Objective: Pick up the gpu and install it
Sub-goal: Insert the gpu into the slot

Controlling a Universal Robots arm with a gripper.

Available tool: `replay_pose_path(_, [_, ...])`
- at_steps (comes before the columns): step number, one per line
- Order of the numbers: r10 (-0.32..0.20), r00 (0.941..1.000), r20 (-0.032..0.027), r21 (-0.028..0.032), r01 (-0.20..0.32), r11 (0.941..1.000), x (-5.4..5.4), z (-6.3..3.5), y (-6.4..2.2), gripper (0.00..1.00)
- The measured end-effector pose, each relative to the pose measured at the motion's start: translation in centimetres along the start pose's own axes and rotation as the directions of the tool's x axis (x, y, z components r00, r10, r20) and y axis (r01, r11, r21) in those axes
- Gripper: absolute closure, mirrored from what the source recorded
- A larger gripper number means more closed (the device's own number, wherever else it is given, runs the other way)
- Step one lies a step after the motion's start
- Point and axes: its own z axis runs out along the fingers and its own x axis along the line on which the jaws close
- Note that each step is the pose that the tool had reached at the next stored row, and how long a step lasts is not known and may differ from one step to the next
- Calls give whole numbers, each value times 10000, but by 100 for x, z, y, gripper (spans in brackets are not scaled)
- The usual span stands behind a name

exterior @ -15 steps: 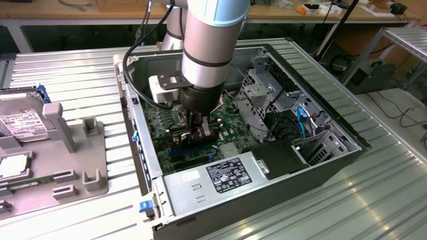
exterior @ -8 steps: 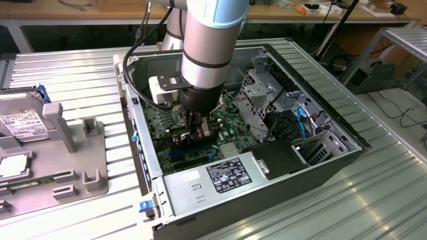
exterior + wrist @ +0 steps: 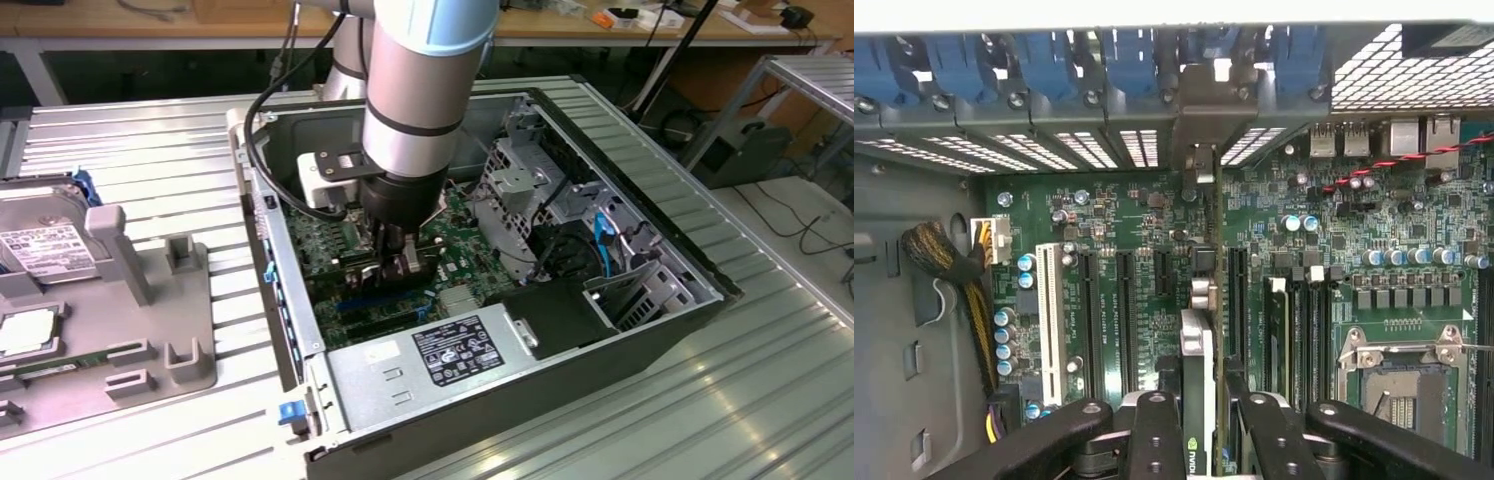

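The tool (image 3: 1199, 440) clenches the gpu (image 3: 1197, 390) edge-on at the frame's lower centre, held vertical so its edge meets the motherboard (image 3: 1354, 230) slot.

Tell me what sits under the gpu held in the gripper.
Under the gpu, gripped edge-on by the gripper, lies the green motherboard with its long black expansion slots. The slot directly beneath the card is covered by the card itself.
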Motion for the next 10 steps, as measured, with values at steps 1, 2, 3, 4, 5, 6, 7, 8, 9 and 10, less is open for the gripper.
replay_pose_path(1, [0,10000,0,0,0,10000,0,0,0,73])
replay_pose_path(2, [0,10000,0,0,0,10000,1,0,1,73])
replay_pose_path(3, [0,10000,0,0,0,10000,0,0,0,73])
replay_pose_path(4, [0,10000,0,0,0,10000,1,0,1,73])
replay_pose_path(5, [0,10000,1,0,0,10000,0,0,1,73])
replay_pose_path(6, [0,10000,0,0,0,10000,1,0,1,73])
replay_pose_path(7, [0,10000,0,0,0,10000,1,0,0,73])
replay_pose_path(8, [0,10000,0,0,0,10000,0,0,1,73])
replay_pose_path(9, [0,10000,0,0,0,10000,1,0,1,73])
replay_pose_path(10, [0,10000,0,0,0,10000,0,0,1,73])
